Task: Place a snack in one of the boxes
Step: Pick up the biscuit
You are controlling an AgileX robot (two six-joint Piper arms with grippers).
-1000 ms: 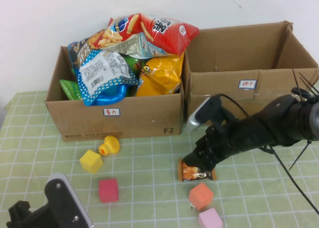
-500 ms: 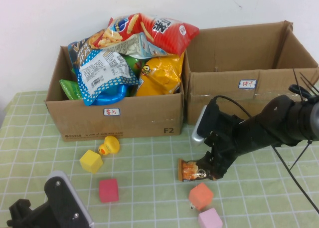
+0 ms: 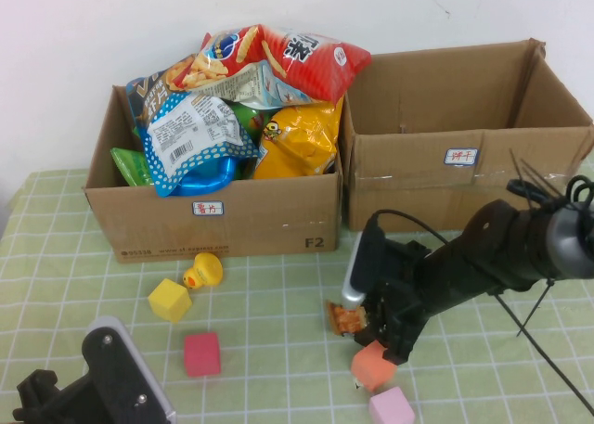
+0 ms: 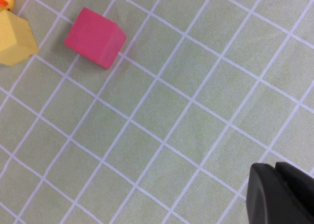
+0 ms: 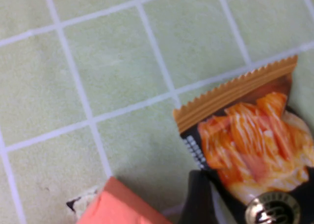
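My right gripper point(image 3: 360, 320) is open over a small orange snack packet point(image 3: 344, 319), which lies on the green checked cloth in front of the two cardboard boxes. In the right wrist view the packet point(image 5: 248, 136) sits between my fingers point(image 5: 198, 199), with an orange cube point(image 5: 122, 207) close beside it. The left box point(image 3: 218, 218) is heaped with snack bags. The right box point(image 3: 464, 178) looks empty. My left gripper point(image 4: 279, 192) is parked at the near left of the table, its fingers together and holding nothing.
A yellow cube point(image 3: 170, 300), a rubber duck point(image 3: 202, 273), a red cube point(image 3: 201, 353), an orange cube point(image 3: 372, 363) and a pink cube point(image 3: 391, 407) lie on the cloth. The red cube point(image 4: 94, 37) also shows in the left wrist view.
My right gripper has come down and turned, with the snack packet still partly hidden behind it. The left arm has not moved.
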